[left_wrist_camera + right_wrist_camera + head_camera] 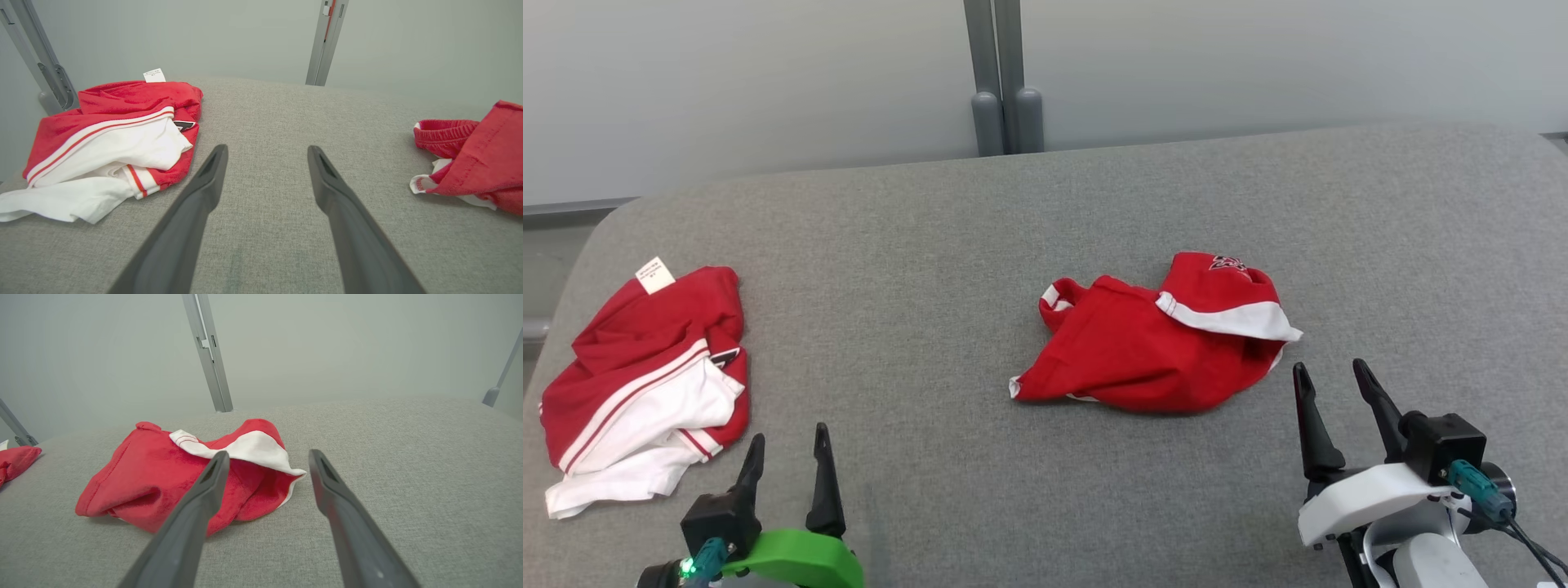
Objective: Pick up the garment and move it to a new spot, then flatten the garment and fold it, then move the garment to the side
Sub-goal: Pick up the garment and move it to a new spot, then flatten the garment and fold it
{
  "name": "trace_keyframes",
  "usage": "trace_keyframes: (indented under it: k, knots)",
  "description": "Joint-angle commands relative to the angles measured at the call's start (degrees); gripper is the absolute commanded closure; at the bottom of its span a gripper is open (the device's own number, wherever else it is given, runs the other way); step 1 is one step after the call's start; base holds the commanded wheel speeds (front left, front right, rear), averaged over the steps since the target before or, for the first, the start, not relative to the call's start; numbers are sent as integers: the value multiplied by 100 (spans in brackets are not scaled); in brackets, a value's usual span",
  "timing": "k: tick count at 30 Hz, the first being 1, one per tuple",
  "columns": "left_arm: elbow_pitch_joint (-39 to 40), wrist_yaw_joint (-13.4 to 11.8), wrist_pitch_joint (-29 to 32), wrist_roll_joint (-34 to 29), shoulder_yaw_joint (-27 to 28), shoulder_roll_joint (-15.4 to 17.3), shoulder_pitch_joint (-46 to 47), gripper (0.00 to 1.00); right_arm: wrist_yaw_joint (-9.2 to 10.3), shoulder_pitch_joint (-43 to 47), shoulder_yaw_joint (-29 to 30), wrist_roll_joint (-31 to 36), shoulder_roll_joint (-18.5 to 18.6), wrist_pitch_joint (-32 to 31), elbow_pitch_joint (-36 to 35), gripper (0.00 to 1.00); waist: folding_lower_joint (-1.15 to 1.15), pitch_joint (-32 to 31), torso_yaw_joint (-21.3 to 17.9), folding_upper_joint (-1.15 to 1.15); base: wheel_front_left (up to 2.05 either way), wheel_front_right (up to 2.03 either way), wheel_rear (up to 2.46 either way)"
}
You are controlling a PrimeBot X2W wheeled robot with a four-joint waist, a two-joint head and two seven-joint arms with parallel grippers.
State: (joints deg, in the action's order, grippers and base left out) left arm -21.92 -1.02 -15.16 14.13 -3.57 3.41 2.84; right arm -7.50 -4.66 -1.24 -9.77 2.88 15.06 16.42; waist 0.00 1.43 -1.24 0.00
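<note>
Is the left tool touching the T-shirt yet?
Apart. In the left wrist view, grey cushion shows between the open left tool and the T-shirt, which lies off to its left.

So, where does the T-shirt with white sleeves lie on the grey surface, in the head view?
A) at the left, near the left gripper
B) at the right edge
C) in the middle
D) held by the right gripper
A: the T-shirt lies crumpled at the left edge of the grey surface, close to the left gripper.
</note>
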Motion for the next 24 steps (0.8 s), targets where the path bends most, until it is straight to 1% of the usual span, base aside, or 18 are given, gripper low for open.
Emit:
trace_keyframes:
  k: [1, 4, 8, 17, 24]
  knots:
    - [72, 20, 1, -46, 103, -3, -138, 0, 2, 81, 12, 26, 7, 17, 9, 0, 0, -125, 101, 0, 0, 0, 0]
    - [248, 80, 1, -145, 290, -36, -312, 0, 2, 128, 13, 3, 6, 17, 21, 0, 0, -182, 109, 0, 0, 0, 0]
    - [299, 145, 1, -164, 350, -49, -405, 0, 2, 178, 33, -3, 6, 17, 25, 0, 0, -202, 109, 0, 0, 0, 0]
    - [297, 92, 1, 44, 115, -48, -317, 0, 2, 93, -59, -9, 6, 17, 59, 0, 0, -103, 140, 0, 0, 0, 0]
    - [269, 57, 1, 154, -153, -48, -169, 0, 2, -277, -307, 56, 40, 17, 159, 0, 0, 136, 322, 0, 0, 0, 0]
